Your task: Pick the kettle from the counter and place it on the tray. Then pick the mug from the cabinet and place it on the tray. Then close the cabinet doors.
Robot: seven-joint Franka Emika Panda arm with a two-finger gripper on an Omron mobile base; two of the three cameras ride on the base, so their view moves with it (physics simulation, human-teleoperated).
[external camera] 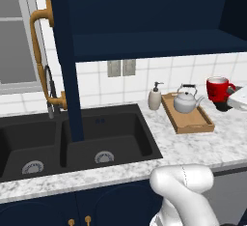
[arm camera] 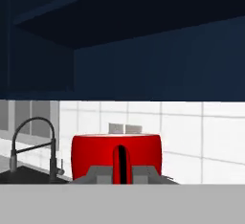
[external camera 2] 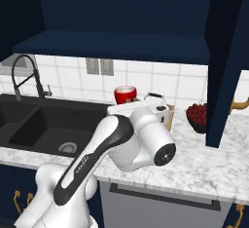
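Right in front of the hand camera, the red mug (arm camera: 116,157) is held in the claw (arm camera: 119,174), pinched at its handle between the two fingers. It is carried in the air, out of the cabinet (external camera: 154,22), just to the right of the tray (external camera: 193,122). The kettle (external camera: 186,100) is already set on the tray, at its back end. The mug step seems to be in hand. Next, the mug needs to be moved over the bare front part of the tray and lowered gently. The cabinet doors (external camera: 65,51) are not closed yet.
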